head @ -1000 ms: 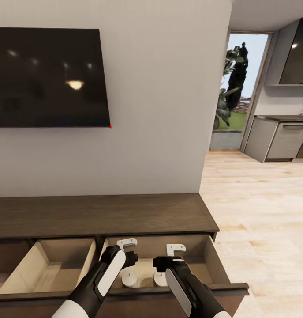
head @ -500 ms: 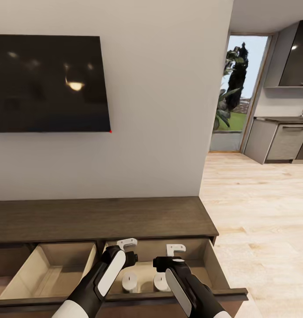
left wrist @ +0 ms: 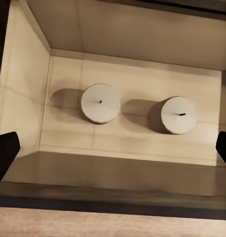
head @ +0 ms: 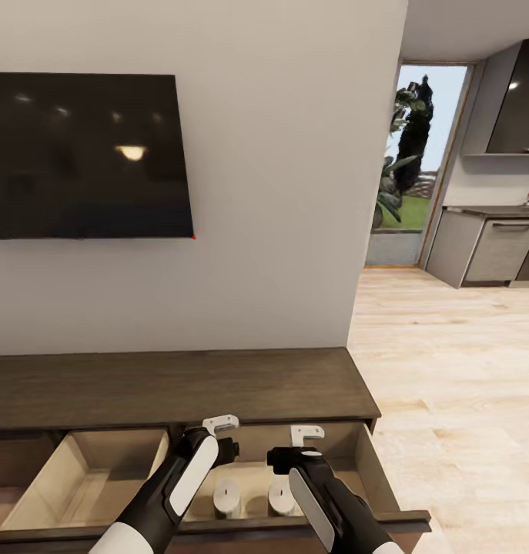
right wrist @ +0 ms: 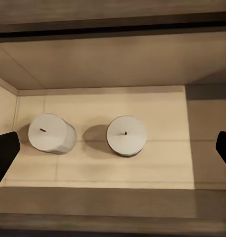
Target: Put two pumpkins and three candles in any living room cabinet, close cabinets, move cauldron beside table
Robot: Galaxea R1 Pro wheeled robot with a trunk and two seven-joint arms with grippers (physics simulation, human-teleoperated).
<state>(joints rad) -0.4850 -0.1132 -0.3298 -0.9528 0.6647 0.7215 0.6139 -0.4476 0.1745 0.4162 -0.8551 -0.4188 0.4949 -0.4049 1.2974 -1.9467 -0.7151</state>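
Currently two candles (head: 227, 496) (head: 280, 495) stand apart in one open cabinet (head: 179, 388) drawer, both grippers' jaws spread wide, empty.

- The left arm (head: 168, 492) is showing a glossy black shell with a long white panel running along its top.
- The right arm (head: 326, 504) is wearing the same black casing with a white strip.
- 1 white bracket-shaped piece is capping the left gripper (head: 220, 425), and the right gripper (head: 306, 434) is matching it.
- Dark finger tips (left wrist: 4, 153) are edging both wrist views.
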